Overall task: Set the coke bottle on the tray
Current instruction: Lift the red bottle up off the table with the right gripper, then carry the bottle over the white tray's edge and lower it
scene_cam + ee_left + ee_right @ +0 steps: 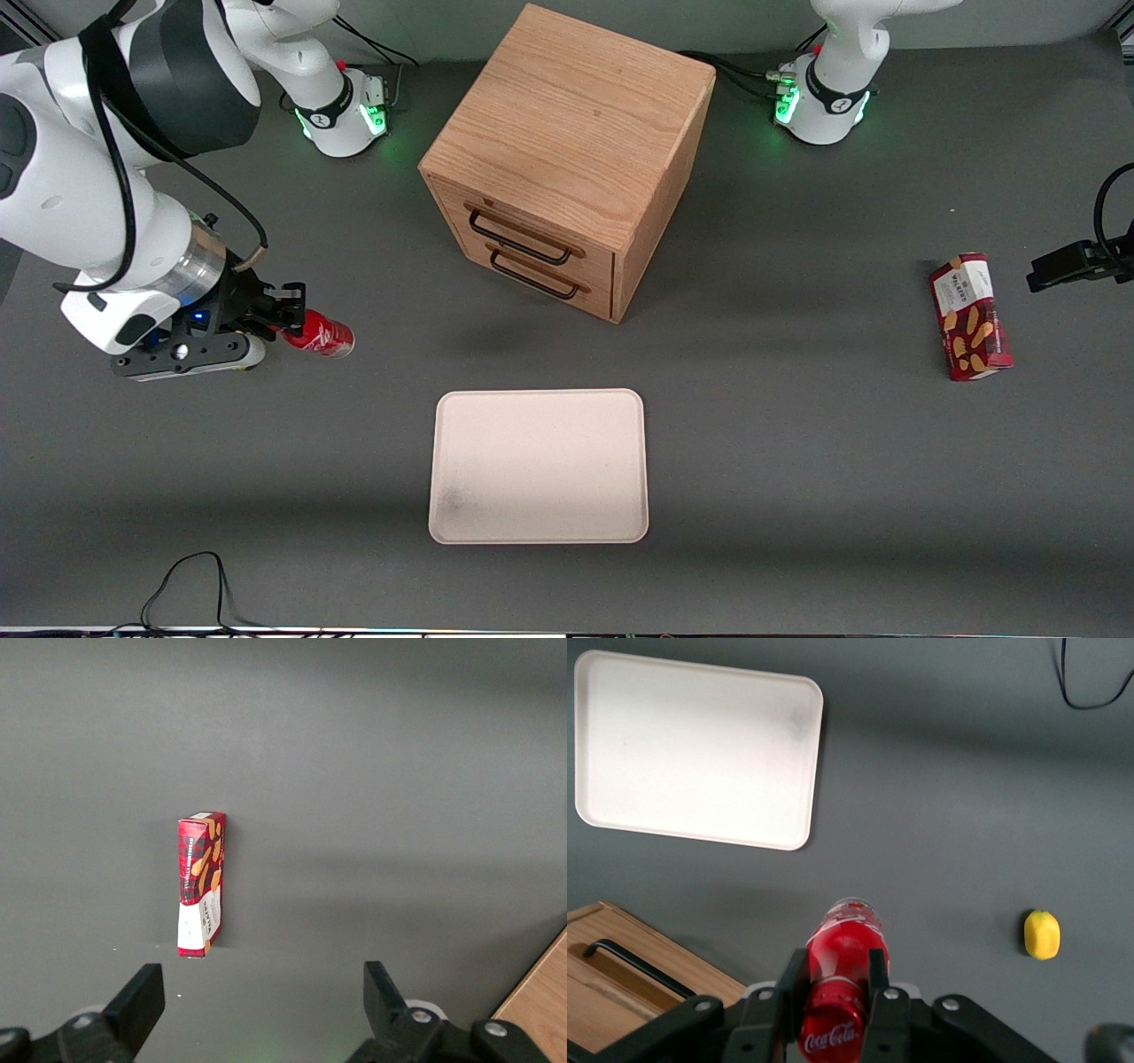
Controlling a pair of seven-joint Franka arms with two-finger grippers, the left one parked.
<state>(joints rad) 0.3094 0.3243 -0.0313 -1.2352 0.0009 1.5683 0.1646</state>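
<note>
Front view: tool point(288, 321) clamps coke bottle point(321, 337), cap hidden | tray point(539, 523) well apart, bare

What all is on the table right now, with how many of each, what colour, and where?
small red coke bottle: one, red, held off the table at the working arm's end.
flat rectangular cream tray: one, cream-white, nearer the front camera than the cabinet, nothing on it.
wooden two-drawer cabinet: one, light brown, mid-table.
red snack box: one, red, toward the parked arm's end.
small yellow lemon-like object: one, yellow, on the table, seen only in the right wrist view.
hand: one, black, shut on the bottle.
</note>
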